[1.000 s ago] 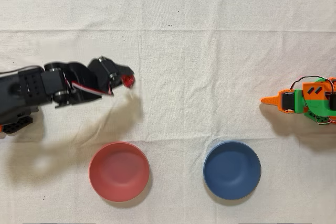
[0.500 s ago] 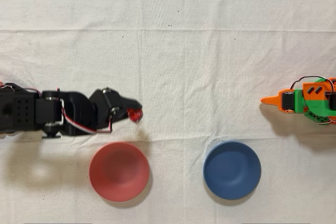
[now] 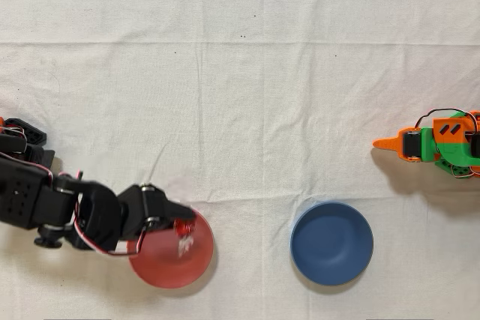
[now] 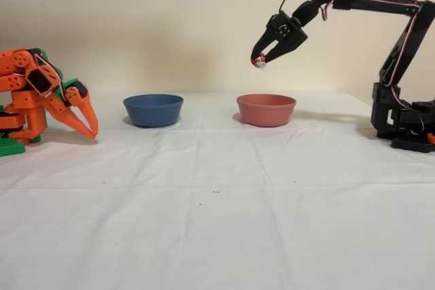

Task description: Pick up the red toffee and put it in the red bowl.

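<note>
The red bowl sits on the white cloth, at lower left in the overhead view and right of centre in the fixed view. My black gripper hangs well above the bowl, over its upper edge in the overhead view, shut on the red toffee. The toffee's shiny red foil shows between the fingertips, with a bit of clear wrapper below it.
A blue bowl of the same size stands beside the red one. The idle orange arm rests at the right edge in the overhead view. My arm's base stands at the far right in the fixed view.
My gripper has swung with the toffee from the bare cloth above the red bowl to a spot over the bowl's rim. The bowls have not moved.
</note>
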You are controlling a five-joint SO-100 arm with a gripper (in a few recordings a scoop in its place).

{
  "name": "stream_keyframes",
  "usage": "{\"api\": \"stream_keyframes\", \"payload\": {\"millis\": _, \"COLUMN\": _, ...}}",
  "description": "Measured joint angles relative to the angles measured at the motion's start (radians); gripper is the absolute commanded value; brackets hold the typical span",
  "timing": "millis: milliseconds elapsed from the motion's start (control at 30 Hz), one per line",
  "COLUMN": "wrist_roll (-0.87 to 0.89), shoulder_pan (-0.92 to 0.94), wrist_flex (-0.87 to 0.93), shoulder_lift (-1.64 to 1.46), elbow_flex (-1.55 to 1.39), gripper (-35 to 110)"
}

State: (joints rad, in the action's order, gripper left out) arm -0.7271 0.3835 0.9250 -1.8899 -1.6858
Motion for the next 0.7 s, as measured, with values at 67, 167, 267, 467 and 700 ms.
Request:
{"api": "stream_keyframes", "payload": {"millis": 67, "wrist_roll": -0.017, "shoulder_pan": 0.029, "wrist_flex": -0.028, "shoulder_lift": -0.003, "elbow_flex": -0.029, "gripper": 6}}
{"api": "stream_keyframes", "payload": {"millis": 167, "wrist_roll": -0.034, "shoulder_pan": 0.084, "wrist_flex": -0.075, "shoulder_lift": -0.003, "elbow_flex": -0.080, "gripper": 6}}
{"api": "stream_keyframes", "payload": {"millis": 267, "wrist_roll": -0.049, "shoulder_pan": 0.117, "wrist_flex": -0.120, "shoulder_lift": -0.003, "elbow_flex": -0.133, "gripper": 6}}
{"api": "stream_keyframes", "payload": {"millis": 467, "wrist_roll": -0.066, "shoulder_pan": 0.164, "wrist_flex": -0.202, "shoulder_lift": -0.003, "elbow_flex": -0.235, "gripper": 6}}
{"api": "stream_keyframes", "payload": {"millis": 700, "wrist_roll": -0.075, "shoulder_pan": 0.178, "wrist_flex": -0.270, "shoulder_lift": 0.009, "elbow_flex": -0.291, "gripper": 6}}
